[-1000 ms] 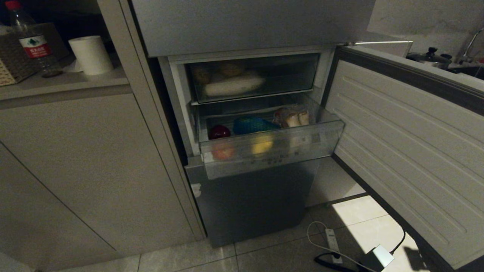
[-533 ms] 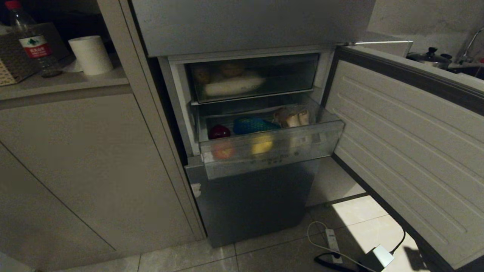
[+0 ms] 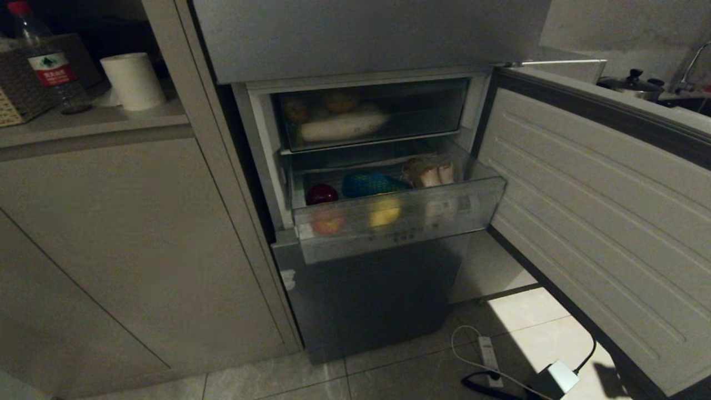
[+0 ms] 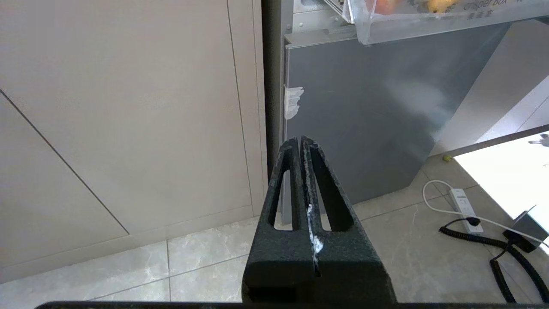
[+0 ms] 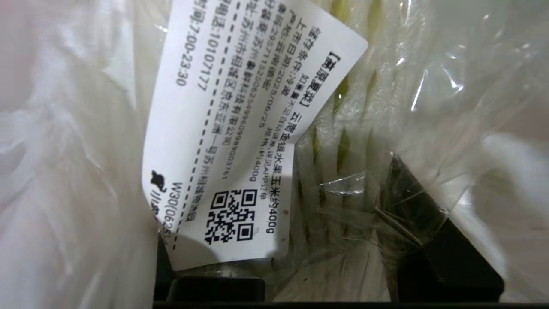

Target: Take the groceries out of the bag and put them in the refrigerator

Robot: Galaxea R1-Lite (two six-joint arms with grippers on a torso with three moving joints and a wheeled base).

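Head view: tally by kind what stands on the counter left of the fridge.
Clear plastic water bottle with red cap and label: 1
White paper-towel roll: 1
Woven wicker basket: 1
Total: 3

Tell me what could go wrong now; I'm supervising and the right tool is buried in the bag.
The right tool may pinch only the loose clear wrap of the labelled corn pack, which could slip or tear. The pulled-out drawer already holds produce, so the pack may fit poorly.
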